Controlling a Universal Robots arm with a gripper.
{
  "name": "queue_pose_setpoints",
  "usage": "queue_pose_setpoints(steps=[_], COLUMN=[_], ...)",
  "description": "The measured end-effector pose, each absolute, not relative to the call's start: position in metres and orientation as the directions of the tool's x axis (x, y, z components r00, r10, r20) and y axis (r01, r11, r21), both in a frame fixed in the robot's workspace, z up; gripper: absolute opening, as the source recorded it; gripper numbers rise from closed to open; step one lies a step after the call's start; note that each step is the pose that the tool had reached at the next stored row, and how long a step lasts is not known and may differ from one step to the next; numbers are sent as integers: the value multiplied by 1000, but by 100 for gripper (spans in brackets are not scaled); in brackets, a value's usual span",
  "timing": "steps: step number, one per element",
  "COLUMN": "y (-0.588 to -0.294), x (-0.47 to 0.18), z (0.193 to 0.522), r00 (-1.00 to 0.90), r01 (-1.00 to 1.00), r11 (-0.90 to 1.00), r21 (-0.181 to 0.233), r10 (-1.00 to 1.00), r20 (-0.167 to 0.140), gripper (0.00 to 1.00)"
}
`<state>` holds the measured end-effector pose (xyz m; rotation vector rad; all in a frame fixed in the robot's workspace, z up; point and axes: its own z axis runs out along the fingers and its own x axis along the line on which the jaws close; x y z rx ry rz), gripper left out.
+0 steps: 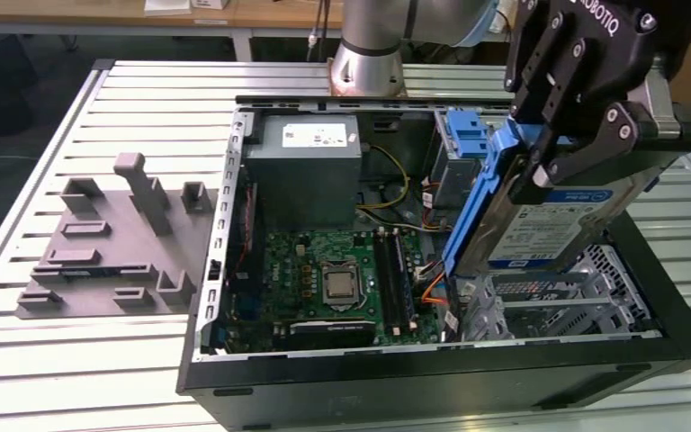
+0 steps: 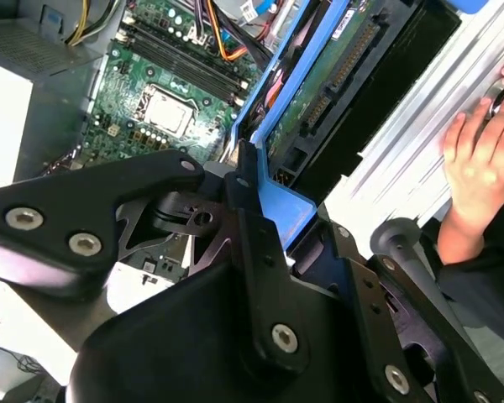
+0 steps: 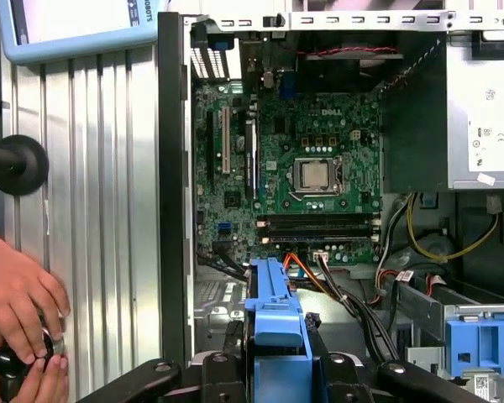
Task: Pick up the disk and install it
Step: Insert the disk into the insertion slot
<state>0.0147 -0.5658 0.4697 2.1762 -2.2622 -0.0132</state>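
In the exterior view, the black gripper [image 1: 586, 166] hangs at the exterior view's right, above the open computer case [image 1: 442, 364]. Its fingers [image 1: 543, 135] are closed onto the disk [image 1: 550, 229], clamping it from both sides. The disk is a flat silver rectangle with a white-and-blue label on its broad face and a blue plastic bracket [image 1: 488, 202] running along its edge. It is held clear of the case floor, tilted steeply, with its lower end just over the metal drive cage [image 1: 561, 301]. Inside the case lie the green motherboard [image 1: 321, 279] and the grey power-supply box [image 1: 309, 171]. The case stands on a slatted metal worktop [image 1: 82, 360], and a grey fixture plate [image 1: 105, 252] lies right beside it at the exterior view's left.

In the second wrist view, the gripper [image 2: 286, 214] has the blue bracket [image 2: 277, 210] pinched between its fingers [image 2: 244, 193]. The disk [image 2: 319, 92] shows its underside here, a green circuit board with a dark connector strip. The motherboard [image 2: 160, 101] lies beyond it. A person's hand [image 2: 487, 159] rests on the slatted worktop [image 2: 420, 117] beside the case.

In the first wrist view, the bracket [image 3: 273, 327] sits between the fingers [image 3: 336, 369] of the gripper [image 3: 277, 369], over the case interior near the motherboard [image 3: 319, 176]. The person's hands [image 3: 17, 302] are on the worktop [image 3: 109, 210], closed around a small black knob [image 3: 8, 361].
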Motion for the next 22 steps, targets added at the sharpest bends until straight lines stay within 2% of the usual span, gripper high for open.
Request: queue_pose_setpoints(steps=[22], y=[-572], x=[29], z=[459], r00=[-35], r01=[-999], r11=[35], r21=[-5], r10=[-999], r20=[-4], gripper=[36])
